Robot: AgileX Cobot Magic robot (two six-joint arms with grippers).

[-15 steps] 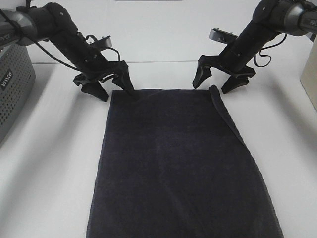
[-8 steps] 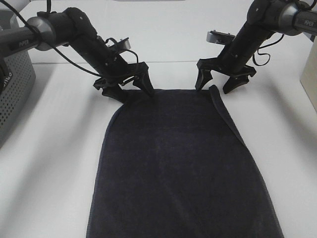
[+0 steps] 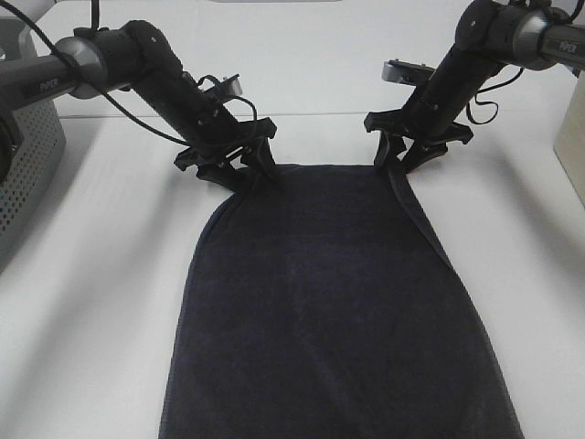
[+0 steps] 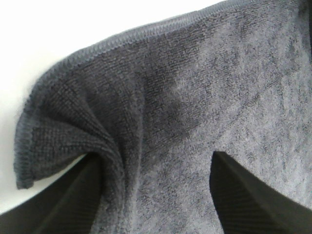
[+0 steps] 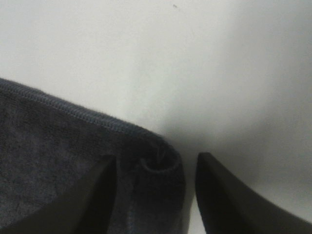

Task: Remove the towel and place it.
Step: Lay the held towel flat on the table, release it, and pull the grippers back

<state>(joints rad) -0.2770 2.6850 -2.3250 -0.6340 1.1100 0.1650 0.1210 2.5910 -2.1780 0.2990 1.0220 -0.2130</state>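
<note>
The dark navy towel lies flat on the white table, its long side running from the front edge to the far side. My left gripper is down on the towel's far left corner, jaws open, with cloth bunched up between the fingers. My right gripper is down at the far right corner, jaws narrowly open. In the right wrist view the curled towel corner sits between the fingers, with a gap on one side. A folded hem strip runs down the towel's right edge.
A grey perforated basket stands at the left edge of the table. A beige object stands at the right edge. The towel's near end runs out of the bottom of the exterior view.
The left gripper moved right onto the towel's far left corner and pushed it inward, rounding that corner. The right gripper lowered onto the far right corner and its jaws narrowed.
</note>
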